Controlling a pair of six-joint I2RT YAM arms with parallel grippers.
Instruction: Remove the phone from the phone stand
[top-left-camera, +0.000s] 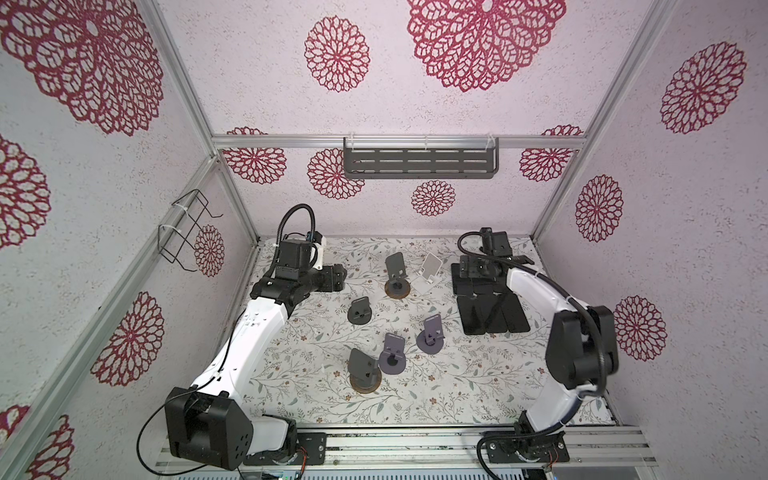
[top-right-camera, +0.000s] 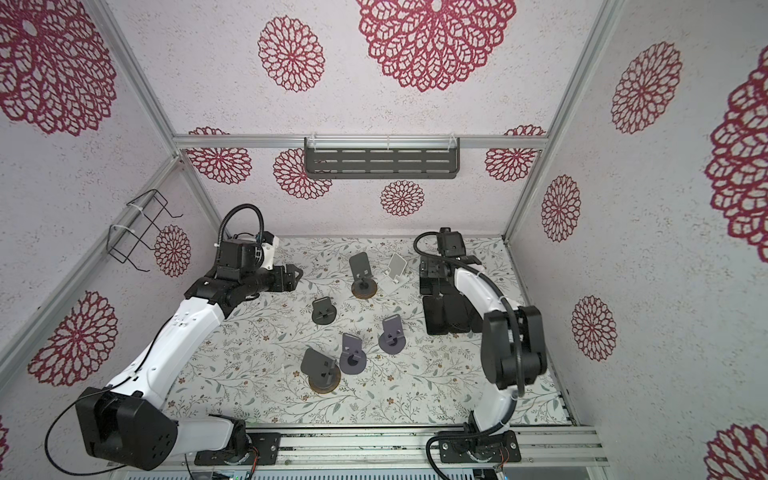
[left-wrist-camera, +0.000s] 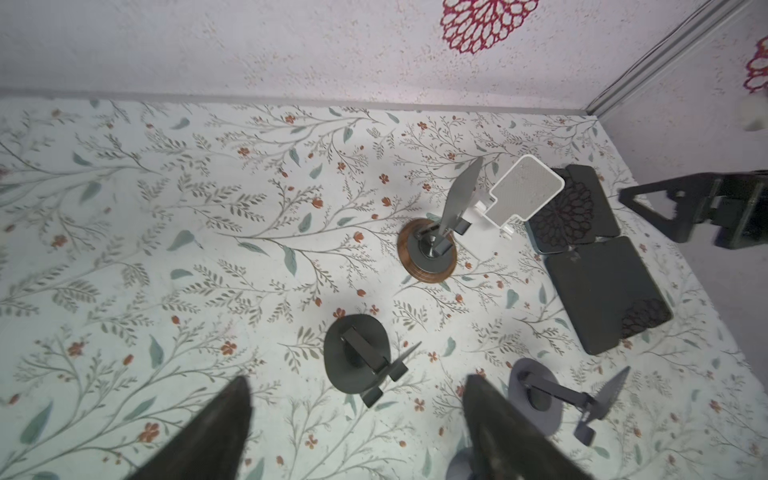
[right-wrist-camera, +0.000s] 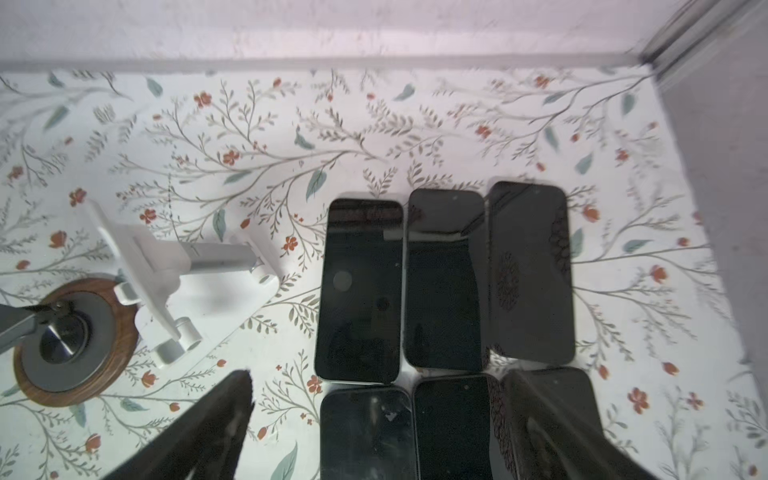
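Note:
Several black phones (top-left-camera: 494, 316) (right-wrist-camera: 359, 291) lie flat, screens up, in two rows at the table's right side. Several phone stands fill the middle, and every one I see is bare: a white stand (top-left-camera: 430, 268) (right-wrist-camera: 166, 266), a grey stand on a wooden disc (top-left-camera: 397, 276) (left-wrist-camera: 428, 249), a dark round-based stand (top-left-camera: 359, 311) (left-wrist-camera: 357, 353), and others nearer the front. My right gripper (right-wrist-camera: 378, 374) hangs open just above the phones, with nothing between its fingers. Over the far left of the table, my left gripper (top-left-camera: 341, 276) (left-wrist-camera: 357, 379) is open and empty, pointing towards the stands.
Two purple-grey stands (top-left-camera: 430, 334) (top-left-camera: 392, 353) and a second stand on a wooden disc (top-left-camera: 365, 372) are near the front middle. A slotted shelf (top-left-camera: 419, 160) hangs on the back wall and a wire rack (top-left-camera: 187, 232) on the left wall. Walls close in three sides.

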